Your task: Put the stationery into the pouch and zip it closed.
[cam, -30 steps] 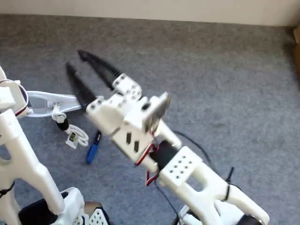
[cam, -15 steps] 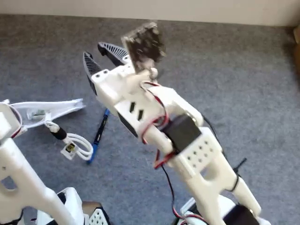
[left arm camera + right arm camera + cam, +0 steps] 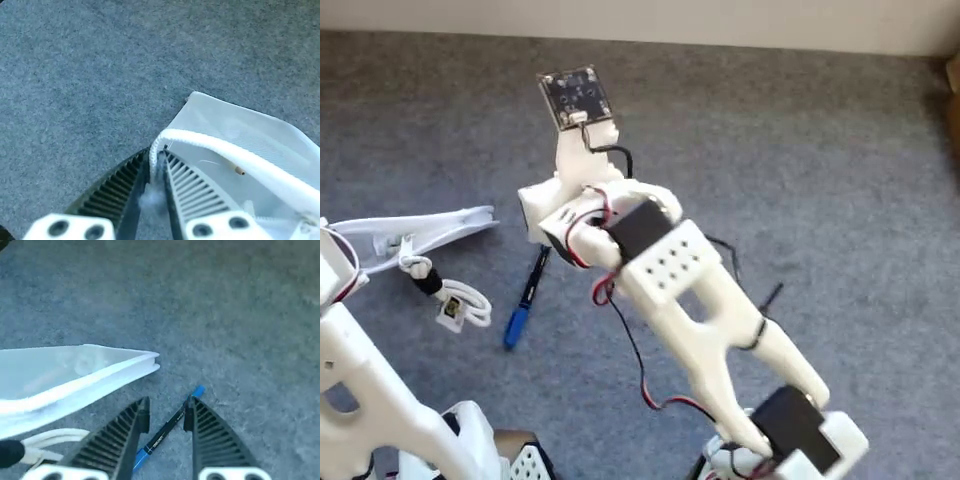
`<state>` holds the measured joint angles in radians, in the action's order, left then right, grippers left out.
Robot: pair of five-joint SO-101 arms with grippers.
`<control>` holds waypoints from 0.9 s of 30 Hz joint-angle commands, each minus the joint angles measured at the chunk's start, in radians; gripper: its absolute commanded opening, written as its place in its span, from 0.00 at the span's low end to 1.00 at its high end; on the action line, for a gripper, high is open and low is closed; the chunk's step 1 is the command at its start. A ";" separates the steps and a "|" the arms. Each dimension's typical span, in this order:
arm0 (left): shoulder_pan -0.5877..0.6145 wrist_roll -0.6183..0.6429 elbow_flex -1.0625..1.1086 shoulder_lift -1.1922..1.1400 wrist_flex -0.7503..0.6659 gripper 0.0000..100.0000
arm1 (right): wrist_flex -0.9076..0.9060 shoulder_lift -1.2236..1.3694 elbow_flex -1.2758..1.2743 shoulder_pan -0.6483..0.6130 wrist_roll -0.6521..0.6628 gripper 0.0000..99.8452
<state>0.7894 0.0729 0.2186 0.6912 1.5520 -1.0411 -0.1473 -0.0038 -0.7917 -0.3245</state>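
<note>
A black pen (image 3: 528,293) with a blue cap lies on the grey carpet, just beside the open end of the white mesh pouch (image 3: 430,227). My right gripper (image 3: 167,405) is open and points down over the pen (image 3: 165,432), one finger on each side of it, without touching it. The pouch (image 3: 75,371) lies close beside the fingers. My left gripper (image 3: 155,162) is shut on the pouch's zipper rim (image 3: 210,142) and holds that edge up. In the high view the right arm's own body (image 3: 610,225) hides its fingers.
A looped white cable with a black plug (image 3: 448,297) lies beside the pen, below the pouch. Grey carpet (image 3: 800,160) stretches open to the right and far side. The arm bases stand at the near edge.
The right arm swung from pointing up and left with wide jaws to tipping steeply down over the pen. The pouch and cable shifted slightly left.
</note>
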 commanded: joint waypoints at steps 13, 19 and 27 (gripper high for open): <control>0.013 0.011 0.050 -0.012 -0.061 0.01 | 0.039 0.478 0.193 -0.007 -0.164 0.12; 0.012 0.012 0.050 -0.012 -0.061 0.01 | 0.031 0.657 0.361 -0.007 -0.164 0.12; 0.012 0.012 0.051 -0.012 -0.061 0.01 | 0.031 0.808 0.492 -0.007 -0.164 0.12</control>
<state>0.7971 0.0713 0.2585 0.6943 1.5044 -1.0303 0.6582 0.4043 -0.7871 -0.4810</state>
